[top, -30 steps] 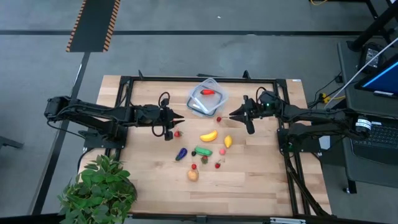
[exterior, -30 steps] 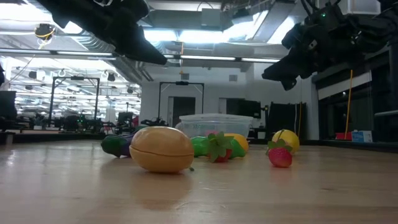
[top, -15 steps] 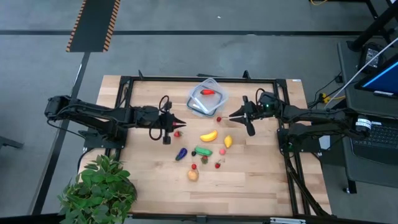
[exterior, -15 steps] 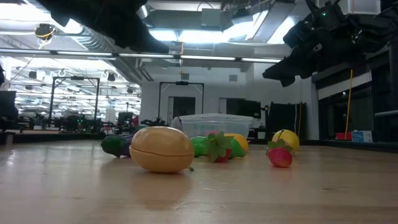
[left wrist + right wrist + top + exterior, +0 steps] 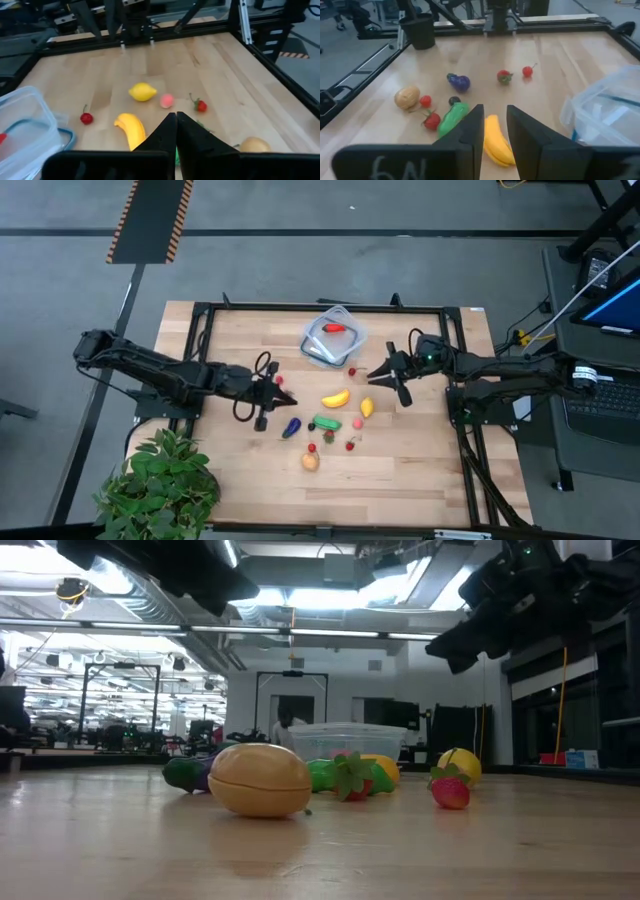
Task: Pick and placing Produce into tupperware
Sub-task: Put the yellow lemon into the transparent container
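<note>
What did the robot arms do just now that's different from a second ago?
The left gripper moved nearer the eggplant, away from the tupperware, and shut its jaws on nothing. The right gripper drifted slightly toward the lemon, jaws unchanged. The produce stayed put.

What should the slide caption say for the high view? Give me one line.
Both arms hover over scattered toy produce: left gripper shut near the eggplant, right gripper above the lemon; tupperware holds one red piece.
</note>
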`<state>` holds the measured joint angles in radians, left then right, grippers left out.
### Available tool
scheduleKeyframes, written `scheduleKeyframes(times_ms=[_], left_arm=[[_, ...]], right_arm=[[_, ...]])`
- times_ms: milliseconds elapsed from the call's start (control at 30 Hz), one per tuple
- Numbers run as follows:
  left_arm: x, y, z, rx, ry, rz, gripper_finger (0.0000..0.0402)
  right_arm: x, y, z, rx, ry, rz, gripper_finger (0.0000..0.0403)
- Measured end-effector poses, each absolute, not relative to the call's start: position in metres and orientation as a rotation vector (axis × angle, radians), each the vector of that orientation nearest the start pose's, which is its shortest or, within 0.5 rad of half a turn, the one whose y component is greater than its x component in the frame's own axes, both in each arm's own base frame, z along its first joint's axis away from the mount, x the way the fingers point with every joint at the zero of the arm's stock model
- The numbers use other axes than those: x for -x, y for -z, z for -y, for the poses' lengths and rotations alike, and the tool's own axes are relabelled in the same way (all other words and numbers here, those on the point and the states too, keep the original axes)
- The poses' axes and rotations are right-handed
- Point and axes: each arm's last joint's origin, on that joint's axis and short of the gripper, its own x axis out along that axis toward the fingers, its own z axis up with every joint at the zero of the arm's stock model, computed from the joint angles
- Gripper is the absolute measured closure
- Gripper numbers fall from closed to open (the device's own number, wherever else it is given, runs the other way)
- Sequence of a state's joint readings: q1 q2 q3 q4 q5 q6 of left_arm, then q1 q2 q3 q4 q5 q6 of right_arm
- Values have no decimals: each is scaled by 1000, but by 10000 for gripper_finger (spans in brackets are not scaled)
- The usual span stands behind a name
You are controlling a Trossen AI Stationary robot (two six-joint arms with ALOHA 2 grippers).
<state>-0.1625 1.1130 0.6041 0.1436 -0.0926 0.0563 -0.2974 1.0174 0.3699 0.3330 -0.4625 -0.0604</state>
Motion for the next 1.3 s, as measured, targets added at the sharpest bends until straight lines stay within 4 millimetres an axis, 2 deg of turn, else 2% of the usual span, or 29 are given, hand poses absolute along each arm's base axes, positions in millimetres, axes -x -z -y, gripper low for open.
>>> scheduleKeyframes(times_ms=[133,333,533,700,933,1133,1300], left_arm=[[-233,-239,42,-120,47,-358,396],[-230,-238,54,-164,-17,-355,384],[-232,-231,61,-225,-60,-389,371],[-242,-216,59,-273,-81,-455,352],[-249,-204,49,-357,-99,-515,334],[-250,-205,40,-412,-118,-519,332],[-251,-205,33,-412,-143,-529,340]], right_arm=[[-199,-205,39,-11,-154,-362,318],[-204,-226,18,62,-127,-584,318],[-203,-241,0,52,-111,-673,318],[-201,-242,-6,24,-69,-729,319],[-204,-235,-15,-139,-35,-790,334],[-220,-228,-27,-119,25,-921,336],[-241,-232,-30,-230,189,-1039,336]])
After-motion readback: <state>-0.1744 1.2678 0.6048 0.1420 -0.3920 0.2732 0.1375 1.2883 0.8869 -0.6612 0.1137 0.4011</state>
